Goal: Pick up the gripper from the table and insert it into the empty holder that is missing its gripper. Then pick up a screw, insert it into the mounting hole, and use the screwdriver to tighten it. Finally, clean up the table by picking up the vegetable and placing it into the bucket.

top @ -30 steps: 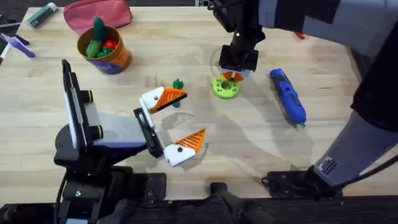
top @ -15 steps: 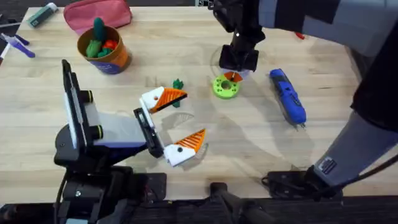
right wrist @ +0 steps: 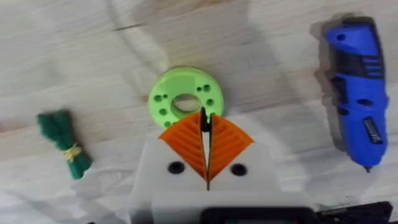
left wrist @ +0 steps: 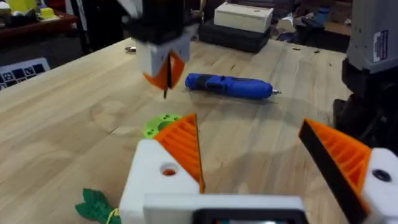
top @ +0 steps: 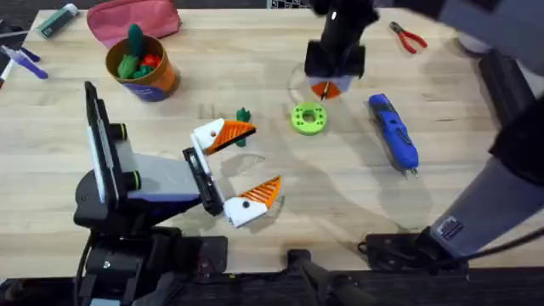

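My right gripper (top: 325, 87) hangs above the table just beyond the lime-green disc (top: 308, 117), shut on a thin dark screw (right wrist: 203, 121) that pokes out past its orange pads. My left gripper (top: 262, 157) rests open near the table's middle. Both of its white holders carry an orange gripper tip (left wrist: 181, 144), and the one nearer the vegetable shows an unfilled mounting hole (left wrist: 168, 170). The blue screwdriver (top: 393, 132) lies right of the disc. The small green vegetable (top: 243, 115) lies left of the disc. The orange bucket (top: 143, 70), holding toy produce, stands at the far left.
Red-handled pliers (top: 410, 36) lie at the far right. A pink pouch (top: 132, 19) sits behind the bucket, with pens (top: 24, 61) at the far left edge. The right arm's dark body looms over the table's right side.
My right gripper has lifted off the green disc and moved toward the far side, carrying the screw. The arm's shift uncovers the pliers. The left arm has not moved.
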Motion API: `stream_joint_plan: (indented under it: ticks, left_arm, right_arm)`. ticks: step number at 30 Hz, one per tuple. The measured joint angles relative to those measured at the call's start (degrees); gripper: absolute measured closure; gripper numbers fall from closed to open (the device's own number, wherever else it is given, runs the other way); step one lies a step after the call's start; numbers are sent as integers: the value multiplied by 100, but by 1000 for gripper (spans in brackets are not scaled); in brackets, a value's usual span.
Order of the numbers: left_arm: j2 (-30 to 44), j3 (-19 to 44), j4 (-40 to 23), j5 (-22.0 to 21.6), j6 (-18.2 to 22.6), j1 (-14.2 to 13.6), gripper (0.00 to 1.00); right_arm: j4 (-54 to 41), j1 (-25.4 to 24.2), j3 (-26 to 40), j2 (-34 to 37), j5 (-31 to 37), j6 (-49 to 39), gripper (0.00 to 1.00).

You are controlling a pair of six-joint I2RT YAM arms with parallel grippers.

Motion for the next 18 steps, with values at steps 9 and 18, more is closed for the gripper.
stream_joint_plan:
  ticks: [9, 18]
  left_arm:
    - [0, 0, -1, 2, -1, 0, 15]
    - [-2, 0, 0, 2, 0, 0, 15]
  right_arm:
    - [-828, 423, 1683, -477, 45, -928, 995]
    - [-1223, 1373, 2664, -486, 43, -2526, 995]
